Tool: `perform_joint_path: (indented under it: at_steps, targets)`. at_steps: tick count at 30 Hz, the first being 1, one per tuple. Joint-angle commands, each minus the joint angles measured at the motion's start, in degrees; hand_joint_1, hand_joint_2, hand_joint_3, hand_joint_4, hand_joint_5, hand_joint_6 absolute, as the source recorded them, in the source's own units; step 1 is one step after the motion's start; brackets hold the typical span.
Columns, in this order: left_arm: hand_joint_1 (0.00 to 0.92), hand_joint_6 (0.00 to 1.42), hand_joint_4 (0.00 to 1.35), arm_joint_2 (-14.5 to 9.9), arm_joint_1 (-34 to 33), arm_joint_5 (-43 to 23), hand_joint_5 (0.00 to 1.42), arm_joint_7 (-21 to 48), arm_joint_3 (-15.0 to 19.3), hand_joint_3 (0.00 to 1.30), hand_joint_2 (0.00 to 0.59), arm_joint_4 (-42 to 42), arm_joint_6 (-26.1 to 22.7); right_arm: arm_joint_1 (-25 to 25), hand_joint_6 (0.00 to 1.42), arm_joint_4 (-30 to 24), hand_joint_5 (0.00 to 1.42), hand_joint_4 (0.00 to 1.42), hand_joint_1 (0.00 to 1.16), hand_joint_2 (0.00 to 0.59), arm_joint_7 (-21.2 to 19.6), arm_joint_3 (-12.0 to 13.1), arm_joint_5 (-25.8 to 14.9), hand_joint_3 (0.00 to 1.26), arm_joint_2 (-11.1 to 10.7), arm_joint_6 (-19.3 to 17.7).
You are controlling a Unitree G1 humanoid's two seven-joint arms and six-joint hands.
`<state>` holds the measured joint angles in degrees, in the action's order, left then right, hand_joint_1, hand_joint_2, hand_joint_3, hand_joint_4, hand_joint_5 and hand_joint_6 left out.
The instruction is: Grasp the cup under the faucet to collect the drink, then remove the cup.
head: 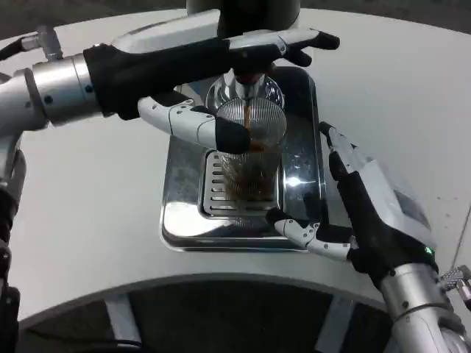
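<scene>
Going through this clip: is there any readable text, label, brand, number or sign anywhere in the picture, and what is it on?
None can be read.
Cup: ribbed glass, no print.
Drip tray: bare metal, no marking.
Faucet: no label to be seen.
Right hand: a grey panel on its white back, with nothing legible on it.
Left hand: no lettering.

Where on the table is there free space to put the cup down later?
Bare white table lies left of the metal tray, below the left hand, and at the far right. It is crowded at the tray: the cup under the faucet, with the right hand close beside.
</scene>
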<state>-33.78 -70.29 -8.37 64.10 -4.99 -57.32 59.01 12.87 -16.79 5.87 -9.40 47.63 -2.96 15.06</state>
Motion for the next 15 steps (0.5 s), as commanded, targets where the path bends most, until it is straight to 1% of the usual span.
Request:
perform_joint_path:
  at_steps: [1, 2, 5, 8, 12, 15]
  targets:
    - [0.000, 0.00, 0.00, -1.9, 2.7, 2.0, 0.10, 1.3, -0.5, 0.06, 0.053, -0.5, -0.8, 1.5, 0.00, 1.9, 0.00, 0.00, 0.63, 0.217, -1.2, -0.5, -1.8, 0.00, -0.4, 0.6]
    - [0.000, 0.00, 0.00, -1.9, 2.7, 2.0, 0.10, 1.3, -0.4, 0.06, 0.053, -0.5, -0.8, 2.0, 0.00, 2.4, 0.00, 0.00, 0.62, 0.206, -1.2, -0.6, -2.2, 0.00, -0.4, 0.7]
    - [0.000, 0.00, 0.00, -2.0, 2.7, 2.0, 0.10, 1.2, -0.2, 0.06, 0.053, -0.5, -0.9, 3.2, 0.00, 3.7, 0.00, 0.00, 0.61, 0.206, -1.5, -0.7, -3.2, 0.00, -0.5, 0.9]
    - [0.000, 0.00, 0.00, -2.1, 2.7, 1.9, 0.10, 1.2, -0.1, 0.06, 0.053, -0.6, -0.9, 4.4, 0.00, 5.0, 0.00, 0.00, 0.57, 0.199, -2.1, -1.0, -3.9, 0.00, -0.7, 1.0]
    - [0.000, 0.00, 0.00, -2.1, 2.8, 1.8, 0.11, 1.3, 0.0, 0.07, 0.053, -0.5, -1.0, 5.9, 0.00, 6.3, 0.00, 0.00, 0.56, 0.199, -2.8, -1.2, -4.5, 0.00, -0.7, 1.2]
    - [0.000, 0.00, 0.00, -2.2, 2.9, 1.8, 0.11, 1.2, 0.0, 0.07, 0.053, -0.4, -1.0, 7.0, 0.00, 7.2, 0.00, 0.00, 0.55, 0.186, -3.1, -1.4, -5.1, 0.00, -0.8, 1.4]
